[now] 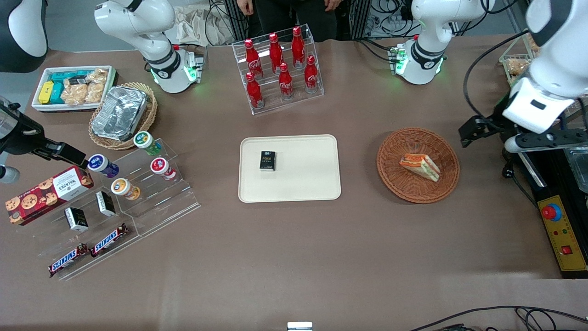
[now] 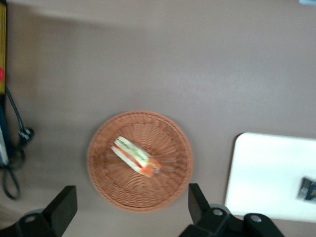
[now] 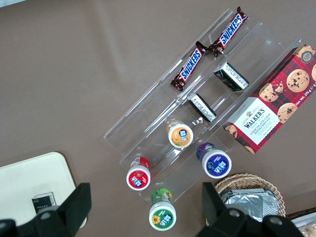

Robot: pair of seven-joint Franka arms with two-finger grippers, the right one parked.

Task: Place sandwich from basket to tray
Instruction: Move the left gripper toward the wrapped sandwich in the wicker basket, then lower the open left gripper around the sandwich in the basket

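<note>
The sandwich (image 1: 419,166) (image 2: 136,157), a white-bread wedge with orange and green filling, lies in the round reddish-brown wicker basket (image 1: 390,184) (image 2: 103,182). The cream tray (image 1: 303,184) (image 2: 266,177) lies flat at the table's middle, beside the basket toward the parked arm's end. My left gripper (image 1: 467,132) (image 2: 131,210) hangs open and empty, well above the table. It is just outside the basket's rim toward the working arm's end. Its two black fingers (image 2: 64,207) stand wide apart, wider than the basket looks from up here.
A small black box (image 1: 267,161) (image 2: 309,189) rests on the tray. A rack of red bottles (image 1: 280,69) stands farther from the camera. An acrylic stand of snacks (image 1: 138,184), a foil-lined tan basket (image 1: 121,115) and a white bin (image 1: 73,87) are toward the parked arm's end. A yellow control box (image 1: 562,234) sits at the working arm's end.
</note>
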